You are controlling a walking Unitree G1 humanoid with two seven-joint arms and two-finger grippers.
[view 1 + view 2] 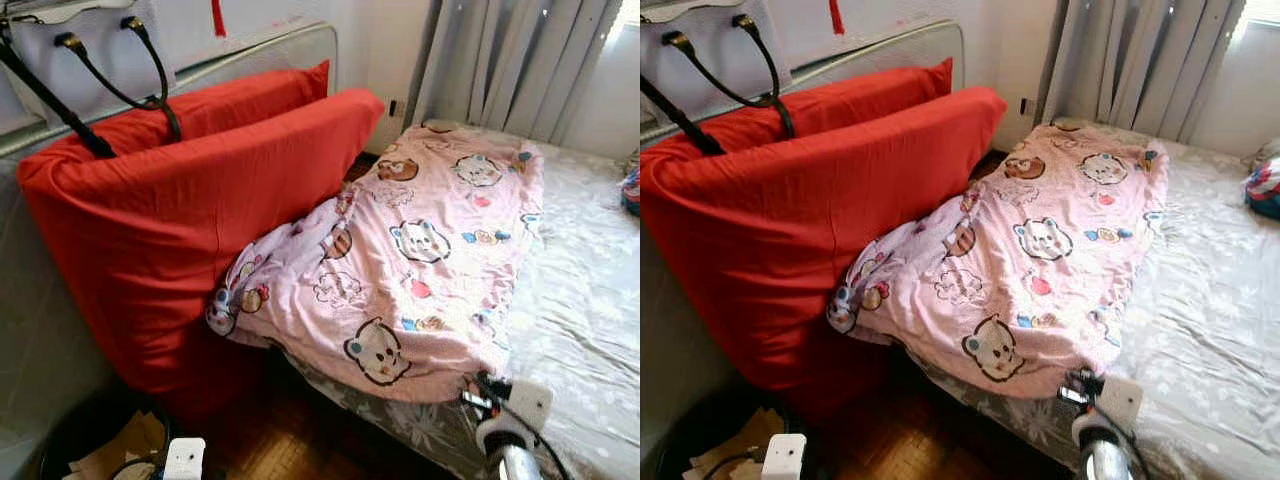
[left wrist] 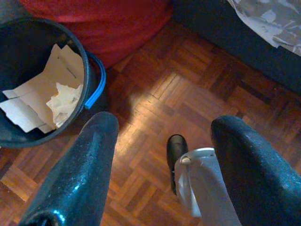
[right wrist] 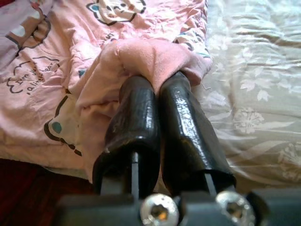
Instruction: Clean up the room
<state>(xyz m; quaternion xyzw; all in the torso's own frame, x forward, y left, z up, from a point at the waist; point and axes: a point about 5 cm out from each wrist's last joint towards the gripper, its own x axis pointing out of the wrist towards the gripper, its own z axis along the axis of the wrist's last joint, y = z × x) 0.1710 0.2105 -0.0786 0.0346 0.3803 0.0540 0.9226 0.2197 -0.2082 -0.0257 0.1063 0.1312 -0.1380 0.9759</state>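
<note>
Pink quilt (image 1: 410, 270) lies bunched on the bed (image 1: 590, 330), its corner at five o'clock pinched tight in the right claw (image 3: 157, 89); pull slowly, flat; left claw (image 2: 164, 155) hangs wide.

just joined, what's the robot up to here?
It's at the bed, tidying. The right gripper is shut on a corner of the pink cartoon blanket, which lies bunched on the grey floral sheet against a folded red mattress. The left gripper hangs open above the parquet floor, beside a black bin holding cardboard scraps.
</note>
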